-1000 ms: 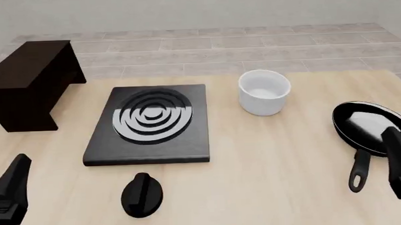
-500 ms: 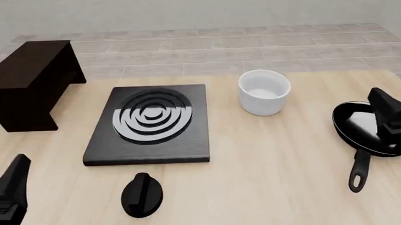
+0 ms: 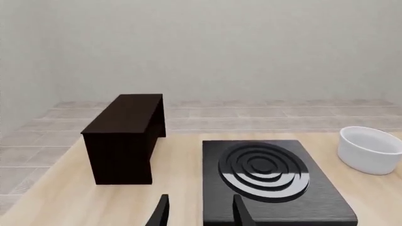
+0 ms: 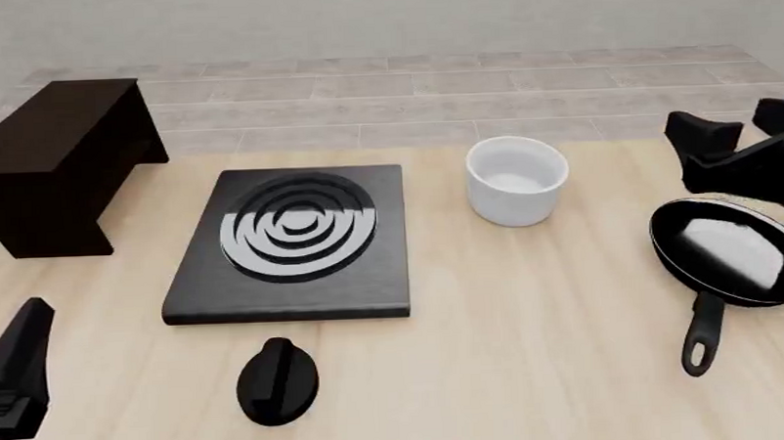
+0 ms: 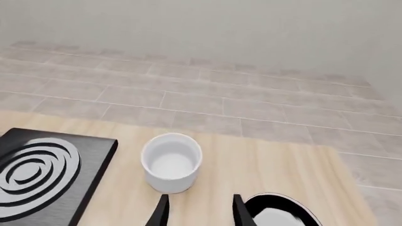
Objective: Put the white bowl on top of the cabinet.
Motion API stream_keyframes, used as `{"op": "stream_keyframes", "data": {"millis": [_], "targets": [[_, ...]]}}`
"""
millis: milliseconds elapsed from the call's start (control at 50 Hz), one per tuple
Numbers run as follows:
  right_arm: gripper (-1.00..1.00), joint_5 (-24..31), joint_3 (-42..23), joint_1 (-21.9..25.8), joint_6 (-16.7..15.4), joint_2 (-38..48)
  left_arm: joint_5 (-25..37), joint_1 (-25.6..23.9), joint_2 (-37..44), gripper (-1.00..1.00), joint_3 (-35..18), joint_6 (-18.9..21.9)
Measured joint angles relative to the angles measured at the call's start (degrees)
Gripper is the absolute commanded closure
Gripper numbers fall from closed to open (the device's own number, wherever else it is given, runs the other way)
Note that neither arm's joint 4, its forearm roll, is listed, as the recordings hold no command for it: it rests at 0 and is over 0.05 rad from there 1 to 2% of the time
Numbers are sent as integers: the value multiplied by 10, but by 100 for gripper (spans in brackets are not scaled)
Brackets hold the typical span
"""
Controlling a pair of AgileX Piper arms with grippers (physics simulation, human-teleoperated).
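1. Nearest to me, the left gripper is sitting low at the table's near edge, well short of the stove plate and off toward the cabinet's side of it. Its fingers are standing a little apart with nothing between them.

2. A black knob is lying on the wooden table just in front of the stove plate's near edge.

3. The stove plate itself, flat and black with silver rings, is lying mid-table, and I am using it as my marker for everything else.

4. On the side of the stove plate away from the cabinet, well apart from it, a black frying pan is resting with its handle pointing toward me.

5. The white bowl is standing upright and empty just beside the stove plate's far corner on the pan side, untouched by either arm.

6. The right gripper is hanging above the table beyond the pan, further from the stove plate than the bowl. In the right wrist view its fingers are parted and empty, pointing toward the bowl.

7. The cabinet, dark brown and flat-topped, is standing off the stove plate's other far corner, its top bare.

8. To my eye the reach is under way and the grasp has not begun. Next the right gripper needs to come down over the bowl's rim and close on its wall before any carry across the stove plate.
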Motion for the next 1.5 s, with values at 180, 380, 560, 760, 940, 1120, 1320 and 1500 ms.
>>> {"op": "stream_keyframes", "data": {"millis": [180,380,560,760,940,1120,1320,1500], "targets": [[-100,8,-52,6,11,64,1,3,-2,-100,-1,1],[-100,12,-102,13,36,132,0,4,-2,-100,-3,2],[-100,22,-147,16,53,186,-5,2,2,-100,-3,1],[-100,38,-203,6,74,252,-15,0,8,-100,-1,0],[-100,49,-247,-6,74,306,-18,-1,11,-100,-1,0],[-100,61,-286,-16,69,356,-22,-1,16,-100,-1,1],[-100,71,-327,-27,58,411,-30,0,24,-100,0,1],[-100,79,-358,-35,53,455,-43,-1,37,-100,1,2]]}}
